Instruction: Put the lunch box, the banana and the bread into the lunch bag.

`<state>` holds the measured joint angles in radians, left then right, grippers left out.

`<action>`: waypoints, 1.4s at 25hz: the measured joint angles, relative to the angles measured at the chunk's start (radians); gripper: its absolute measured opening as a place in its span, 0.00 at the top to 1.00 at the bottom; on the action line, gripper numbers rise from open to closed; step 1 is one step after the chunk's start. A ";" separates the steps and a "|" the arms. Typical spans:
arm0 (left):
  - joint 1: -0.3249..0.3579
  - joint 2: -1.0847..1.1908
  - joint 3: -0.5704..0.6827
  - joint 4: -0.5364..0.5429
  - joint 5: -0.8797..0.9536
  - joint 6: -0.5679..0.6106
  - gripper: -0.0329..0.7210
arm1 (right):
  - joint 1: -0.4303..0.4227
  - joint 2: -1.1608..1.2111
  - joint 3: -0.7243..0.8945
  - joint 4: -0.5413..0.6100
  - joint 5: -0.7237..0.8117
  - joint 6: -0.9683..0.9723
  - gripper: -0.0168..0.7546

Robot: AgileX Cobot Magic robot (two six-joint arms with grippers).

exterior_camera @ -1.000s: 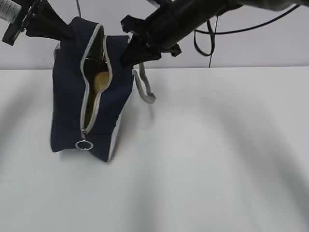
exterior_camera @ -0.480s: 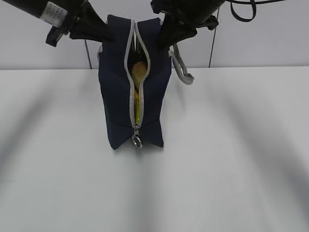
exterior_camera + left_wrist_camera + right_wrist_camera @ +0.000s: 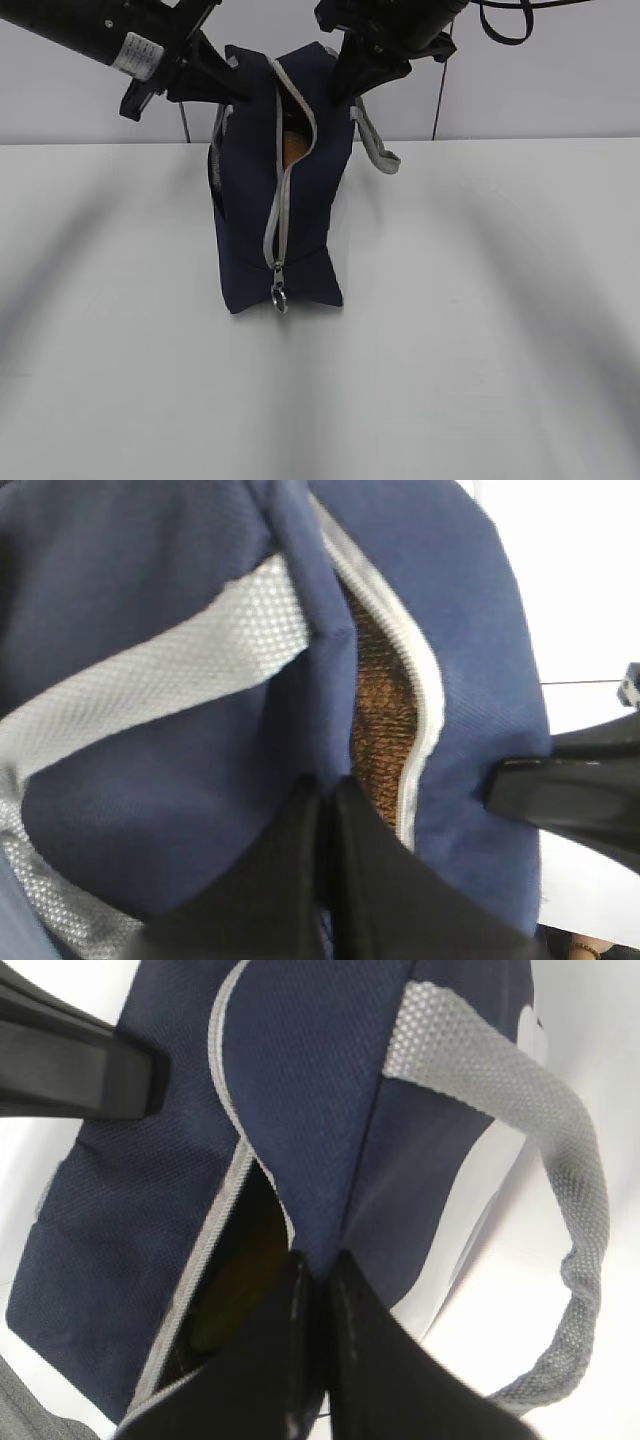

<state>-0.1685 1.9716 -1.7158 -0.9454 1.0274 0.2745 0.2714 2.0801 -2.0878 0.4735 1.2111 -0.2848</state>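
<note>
At bag top | left claw (image 3: 222, 82) pinching lunch bag (image 3: 245, 230) | right claw (image 3: 340, 85) pinching it | bread (image 3: 292, 146) inside

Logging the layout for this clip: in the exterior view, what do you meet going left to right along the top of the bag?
Left gripper pinching the lunch bag's left edge → grey zipper opening with the bread inside → right gripper pinching the right edge → grey handle.

Looks like a lab/test bench to me: bare white table (image 3: 450, 330), plain grey wall (image 3: 560, 90), cables (image 3: 437, 90) hanging behind.
</note>
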 joint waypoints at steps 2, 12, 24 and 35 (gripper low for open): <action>0.000 0.000 -0.002 -0.008 -0.001 0.011 0.96 | 0.000 0.000 0.000 0.000 0.000 0.002 0.98; 0.000 0.001 -0.068 -0.020 0.000 0.061 0.96 | 0.000 0.000 0.000 0.000 -0.030 0.002 0.98; 0.000 0.020 -0.080 -0.022 -0.014 0.065 0.96 | 0.000 -0.014 0.000 -0.003 -0.091 0.002 0.98; 0.000 0.045 -0.080 -0.028 -0.014 0.065 0.96 | 0.000 -0.010 -0.005 -0.050 -0.008 0.006 0.99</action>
<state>-0.1685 2.0164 -1.7955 -0.9734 1.0130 0.3399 0.2714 2.0701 -2.0923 0.4238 1.2030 -0.2785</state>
